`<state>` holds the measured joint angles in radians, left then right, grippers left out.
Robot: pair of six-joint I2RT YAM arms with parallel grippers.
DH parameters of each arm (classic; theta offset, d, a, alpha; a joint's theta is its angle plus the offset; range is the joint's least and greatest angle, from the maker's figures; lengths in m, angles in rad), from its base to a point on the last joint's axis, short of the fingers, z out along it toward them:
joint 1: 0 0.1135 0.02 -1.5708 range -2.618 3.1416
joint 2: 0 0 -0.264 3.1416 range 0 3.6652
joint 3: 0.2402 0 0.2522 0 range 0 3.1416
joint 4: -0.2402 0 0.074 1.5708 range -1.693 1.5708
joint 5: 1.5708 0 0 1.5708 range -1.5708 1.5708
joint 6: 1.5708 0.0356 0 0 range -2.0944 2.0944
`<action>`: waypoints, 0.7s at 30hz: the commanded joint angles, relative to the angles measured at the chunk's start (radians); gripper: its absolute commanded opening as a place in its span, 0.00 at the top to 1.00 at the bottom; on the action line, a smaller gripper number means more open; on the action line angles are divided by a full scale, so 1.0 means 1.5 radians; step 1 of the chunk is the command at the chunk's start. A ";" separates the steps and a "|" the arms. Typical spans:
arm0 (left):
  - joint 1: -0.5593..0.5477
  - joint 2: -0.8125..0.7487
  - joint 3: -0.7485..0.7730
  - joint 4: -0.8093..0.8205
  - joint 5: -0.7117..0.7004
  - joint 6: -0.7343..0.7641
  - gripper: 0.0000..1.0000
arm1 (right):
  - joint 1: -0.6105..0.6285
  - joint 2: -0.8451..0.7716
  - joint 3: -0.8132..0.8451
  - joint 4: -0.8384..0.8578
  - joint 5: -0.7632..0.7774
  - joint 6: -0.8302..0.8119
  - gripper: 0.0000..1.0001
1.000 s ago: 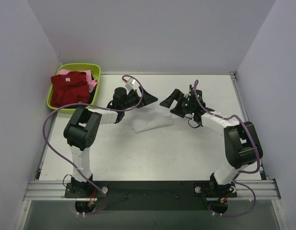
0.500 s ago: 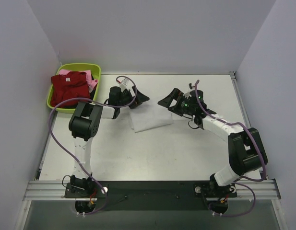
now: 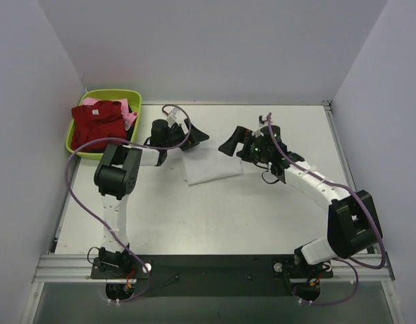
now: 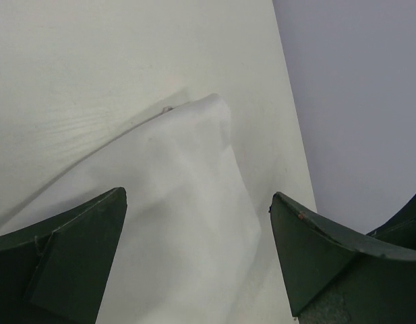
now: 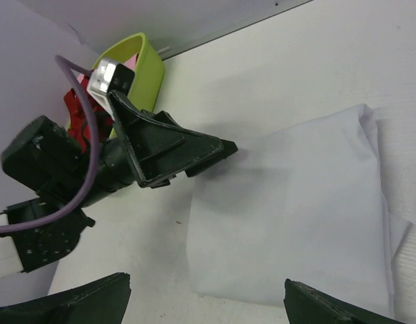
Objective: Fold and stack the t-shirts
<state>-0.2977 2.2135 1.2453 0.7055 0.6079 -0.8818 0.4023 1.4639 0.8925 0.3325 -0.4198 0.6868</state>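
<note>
Top external view: a folded white t-shirt (image 3: 211,167) lies mid-table between the left gripper (image 3: 199,138) and right gripper (image 3: 228,144), jaws spread wide and empty, likely the stack's base; the dark red t-shirt (image 3: 98,125) and pink t-shirt (image 3: 130,119) wait in the lime-green basin (image 3: 113,93)

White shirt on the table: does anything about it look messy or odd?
Only slightly: the folded white t-shirt lies a little askew, and a lower layer pokes out along one side. Nothing else stands out.

White-wrapped arms (image 3: 114,217), black joints (image 3: 116,179), purple cables (image 5: 96,135), dark green claw fingers (image 4: 66,263)
</note>
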 commanded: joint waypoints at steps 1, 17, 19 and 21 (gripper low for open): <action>-0.008 -0.154 -0.002 -0.082 -0.002 0.052 0.02 | 0.043 -0.054 0.065 -0.114 0.118 -0.094 0.00; -0.108 -0.571 -0.064 -0.629 -0.427 0.246 0.03 | 0.105 -0.262 0.050 -0.276 0.276 -0.160 0.00; -0.117 -0.604 -0.093 -0.636 -0.437 0.252 0.03 | 0.118 -0.274 0.048 -0.288 0.304 -0.161 0.00; -0.116 -0.643 -0.123 -0.665 -0.417 0.245 0.03 | 0.144 -0.290 0.049 -0.309 0.329 -0.171 0.00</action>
<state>-0.4656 1.3354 1.1271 -0.1394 0.0536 -0.5480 0.5674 1.0813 0.9535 -0.0681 -0.0238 0.4633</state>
